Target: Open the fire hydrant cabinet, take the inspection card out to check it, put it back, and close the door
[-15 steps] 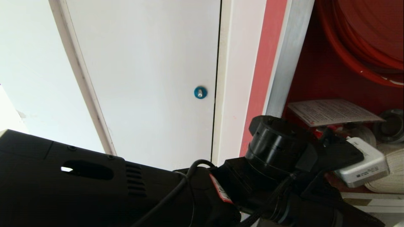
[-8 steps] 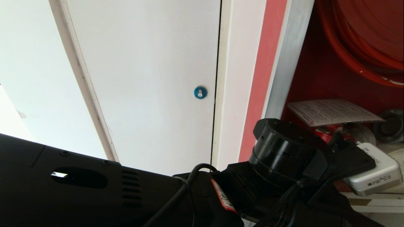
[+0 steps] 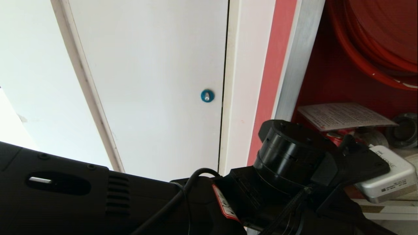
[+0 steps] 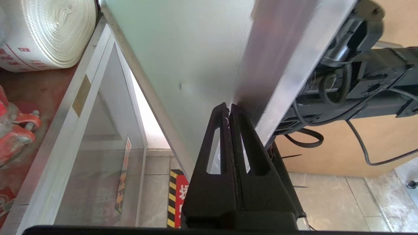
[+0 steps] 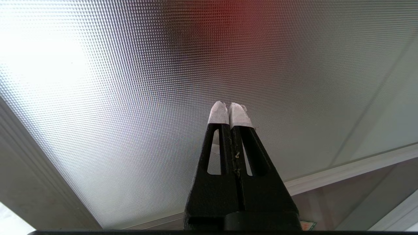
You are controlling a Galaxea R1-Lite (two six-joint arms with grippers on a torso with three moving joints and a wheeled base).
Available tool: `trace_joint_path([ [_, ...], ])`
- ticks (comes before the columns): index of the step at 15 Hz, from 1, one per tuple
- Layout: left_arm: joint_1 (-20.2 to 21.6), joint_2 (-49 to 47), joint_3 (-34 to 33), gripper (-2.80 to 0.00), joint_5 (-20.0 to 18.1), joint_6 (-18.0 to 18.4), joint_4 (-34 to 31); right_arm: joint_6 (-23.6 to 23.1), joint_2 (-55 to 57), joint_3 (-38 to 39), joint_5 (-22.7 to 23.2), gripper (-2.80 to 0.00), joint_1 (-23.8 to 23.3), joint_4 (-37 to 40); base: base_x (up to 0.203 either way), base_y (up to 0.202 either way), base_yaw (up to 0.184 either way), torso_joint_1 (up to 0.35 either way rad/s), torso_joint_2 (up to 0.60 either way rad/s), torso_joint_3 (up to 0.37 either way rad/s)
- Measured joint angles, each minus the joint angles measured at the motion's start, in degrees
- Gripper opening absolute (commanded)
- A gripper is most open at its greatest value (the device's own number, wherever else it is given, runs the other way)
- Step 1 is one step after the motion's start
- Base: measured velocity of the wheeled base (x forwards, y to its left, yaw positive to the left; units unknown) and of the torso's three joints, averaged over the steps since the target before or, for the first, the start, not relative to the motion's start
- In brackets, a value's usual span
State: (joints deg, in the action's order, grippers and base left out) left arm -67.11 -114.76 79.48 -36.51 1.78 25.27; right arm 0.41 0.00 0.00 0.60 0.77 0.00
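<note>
The fire hydrant cabinet [image 3: 326, 78] stands open at the right of the head view, with its red hose reel [image 3: 375, 42] above. The inspection card [image 3: 343, 116] lies flat inside it, over the red valve. My left arm's wrist [image 3: 290, 153] sits just in front of the opening, below the card. The left gripper [image 4: 228, 106] is shut on nothing, its tips at the seam where the door's glass [image 4: 196, 49] meets its silver frame [image 4: 287, 52]. The right gripper [image 5: 229, 109] is shut and empty, facing a dotted glass pane [image 5: 130, 81].
A pale grey panel with a blue round lock [image 3: 207, 95] stands to the left of the cabinet. The white rolled hose [image 4: 49, 32] and red valve [image 4: 13, 130] sit on the cabinet floor above a lower panel with a brass plate [image 4: 81, 94]. My right arm [image 4: 359, 81] hangs beyond the door frame.
My left wrist has eased a little to the right and lower in the head view. The card and the cabinet have not moved.
</note>
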Motion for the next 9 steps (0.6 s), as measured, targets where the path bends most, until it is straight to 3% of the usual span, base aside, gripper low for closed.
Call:
trace_joint_path([
  [5, 6.12, 1.01, -2.65, -2.8, 0.02, -0.02, -0.02, 0.02, 0.0, 0.0, 0.0, -2.8, 0.0, 0.0, 0.0, 0.0, 0.0, 0.0, 0.0, 0.0],
  [9, 17.34, 3.22, -8.4, -2.8, 0.0, 0.3, 0.27, 0.02, 0.0, 0.0, 0.0, -2.8, 0.0, 0.0, 0.0, 0.0, 0.0, 0.0, 0.0, 0.0],
])
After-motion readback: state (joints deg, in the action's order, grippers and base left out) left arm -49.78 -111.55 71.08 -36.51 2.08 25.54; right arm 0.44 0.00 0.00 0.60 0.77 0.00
